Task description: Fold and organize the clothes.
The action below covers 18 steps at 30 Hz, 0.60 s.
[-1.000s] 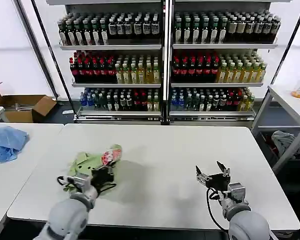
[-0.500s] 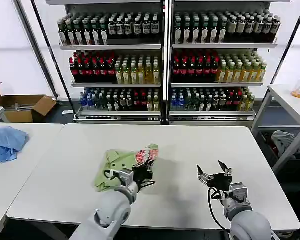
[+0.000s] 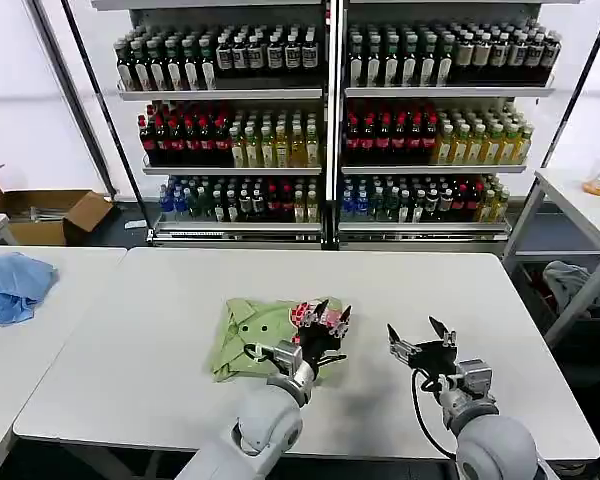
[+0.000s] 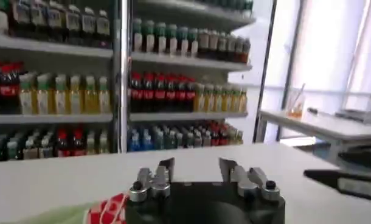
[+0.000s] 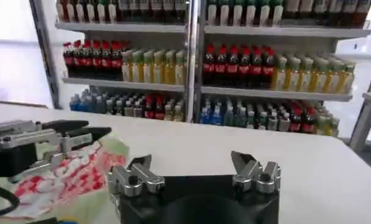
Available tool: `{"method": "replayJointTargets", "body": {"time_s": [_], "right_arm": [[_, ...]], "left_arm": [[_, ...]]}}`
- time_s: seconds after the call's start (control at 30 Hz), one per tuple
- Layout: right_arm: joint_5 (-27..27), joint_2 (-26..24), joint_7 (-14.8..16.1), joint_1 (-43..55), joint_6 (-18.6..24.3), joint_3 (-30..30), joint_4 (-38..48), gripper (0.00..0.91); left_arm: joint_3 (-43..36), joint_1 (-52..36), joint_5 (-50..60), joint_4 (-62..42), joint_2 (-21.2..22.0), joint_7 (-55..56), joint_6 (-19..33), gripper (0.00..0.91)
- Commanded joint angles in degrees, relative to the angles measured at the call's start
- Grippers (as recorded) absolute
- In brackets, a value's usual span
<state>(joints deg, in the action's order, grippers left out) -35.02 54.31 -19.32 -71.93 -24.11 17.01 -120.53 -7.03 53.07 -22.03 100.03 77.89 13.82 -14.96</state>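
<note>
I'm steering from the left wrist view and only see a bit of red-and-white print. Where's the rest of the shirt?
Observer: The light green soft cotton shirt lies folded on the white table, mostly to the robot's left of the open left gripper.
Operator: Is the other gripper touching it?
Observer: No, the right gripper is open, apart from it.
Operator: Any other cloth around?
Observer: A light blue cloth heap sits on the neighbouring table, far left.

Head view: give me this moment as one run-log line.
light green cotton shirt with red-and-white print: folded, mid white table | left gripper: open, at its printed edge | right gripper: open, idle to the right
</note>
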Motion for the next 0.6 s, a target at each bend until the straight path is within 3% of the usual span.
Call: {"method": "replayJointTargets", "body": {"time_s": [0.03,0.2,0.3,0.6], "right_arm": [[-8.2,3.1,0.0,7.4,1.0,-4.5,4.9,0.907],[-19.1,9.4,-1.7,19.4,1.3,-11.0,14.1,0.907],[-22.4,12.9,-2.0,23.0,1.3,-13.8,17.8,0.907],[-20.6,19.6,-2.7,26.1,1.8,-17.9,27.6,0.907]], "left_arm": [[9.8,7.3,0.9,8.7,-2.2,-0.4,8.7,0.907],[19.8,13.5,0.3,12.4,-6.5,-1.7,9.7,0.907],[24.5,18.3,0.3,15.3,-7.2,-2.3,10.3,0.907],[31.7,25.5,-0.6,18.2,-5.6,-2.9,11.2,0.907]]}}
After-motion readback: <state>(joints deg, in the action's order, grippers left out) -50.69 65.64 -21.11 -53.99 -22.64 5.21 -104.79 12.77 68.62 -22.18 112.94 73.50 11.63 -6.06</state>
